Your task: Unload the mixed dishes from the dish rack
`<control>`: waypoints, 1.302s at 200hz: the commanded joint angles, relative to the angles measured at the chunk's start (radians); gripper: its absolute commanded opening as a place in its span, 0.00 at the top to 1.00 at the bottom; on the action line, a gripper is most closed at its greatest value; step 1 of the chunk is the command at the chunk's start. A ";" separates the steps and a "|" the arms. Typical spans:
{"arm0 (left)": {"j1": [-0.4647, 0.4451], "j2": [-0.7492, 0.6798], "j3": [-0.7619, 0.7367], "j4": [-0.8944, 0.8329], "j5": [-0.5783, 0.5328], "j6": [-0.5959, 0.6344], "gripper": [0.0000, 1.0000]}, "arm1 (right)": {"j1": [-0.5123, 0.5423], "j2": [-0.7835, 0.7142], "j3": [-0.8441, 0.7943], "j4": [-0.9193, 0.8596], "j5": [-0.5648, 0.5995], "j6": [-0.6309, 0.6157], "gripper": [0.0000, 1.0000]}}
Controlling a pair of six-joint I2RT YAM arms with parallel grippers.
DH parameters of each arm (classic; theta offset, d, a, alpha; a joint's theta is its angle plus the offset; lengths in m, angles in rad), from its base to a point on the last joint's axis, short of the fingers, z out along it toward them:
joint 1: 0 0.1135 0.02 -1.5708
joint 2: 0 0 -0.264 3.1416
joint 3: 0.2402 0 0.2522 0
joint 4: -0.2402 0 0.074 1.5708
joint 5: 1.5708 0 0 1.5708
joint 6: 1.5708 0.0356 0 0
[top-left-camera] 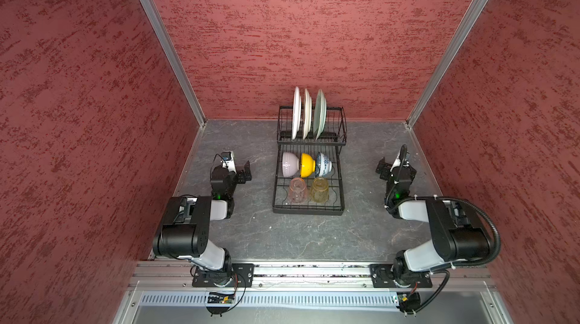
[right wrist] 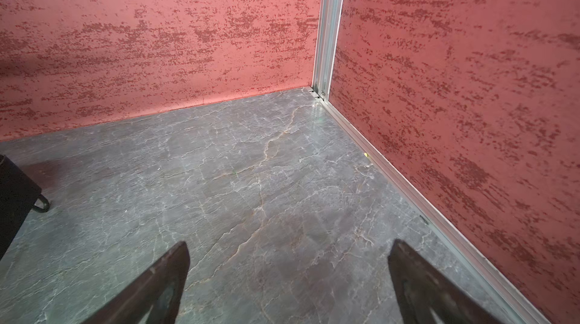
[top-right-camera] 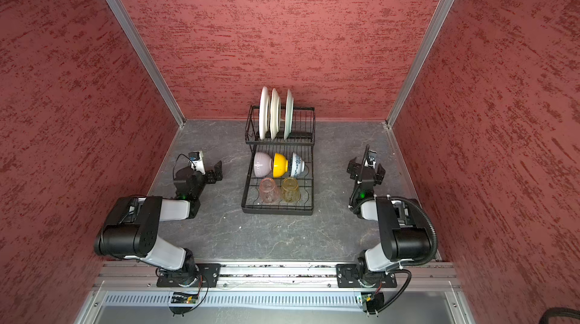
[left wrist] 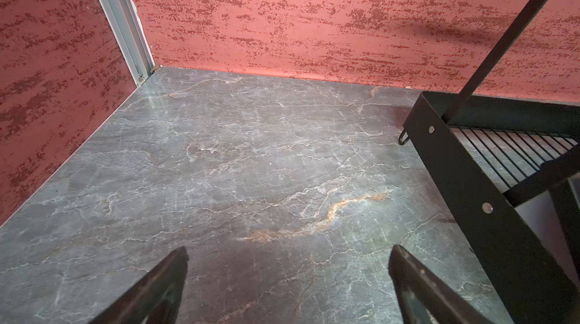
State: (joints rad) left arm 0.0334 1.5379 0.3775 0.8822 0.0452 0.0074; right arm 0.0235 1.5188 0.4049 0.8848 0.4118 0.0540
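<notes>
In both top views the black wire dish rack [top-left-camera: 309, 211] [top-right-camera: 277, 211] stands at the middle back of the table. Its raised back tier holds two white plates [top-left-camera: 296, 112] and a pale green plate [top-left-camera: 320, 113] on edge. On the lower tier lie a lilac bowl [top-left-camera: 289, 165], a yellow bowl [top-left-camera: 307, 165] and a blue-white bowl [top-left-camera: 324, 165]. In front of them stand a pink tumbler [top-left-camera: 298, 190] and an amber tumbler [top-left-camera: 320, 190], upside down. My left gripper [top-left-camera: 231, 172] [left wrist: 288, 262] is open and empty, left of the rack. Right of it, my right gripper [top-left-camera: 396, 167] [right wrist: 288, 259] is open and empty too.
Red textured walls close the table in on three sides, with aluminium posts [top-left-camera: 163, 43] in the back corners. The rack's side frame [left wrist: 455, 175] lies close beside the left gripper. A corner of the rack [right wrist: 12, 187] shows in the right wrist view. Grey marble tabletop [top-left-camera: 307, 237] spreads in front.
</notes>
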 commanded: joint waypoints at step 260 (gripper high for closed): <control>0.000 -0.003 0.007 0.001 -0.005 -0.002 0.00 | 0.001 0.115 0.281 -0.354 -0.145 -0.050 0.11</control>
State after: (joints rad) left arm 0.0334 1.5379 0.3775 0.8818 0.0456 0.0074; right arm 0.0189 1.8160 0.8974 0.4854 0.3374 0.0406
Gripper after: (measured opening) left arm 0.995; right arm 0.654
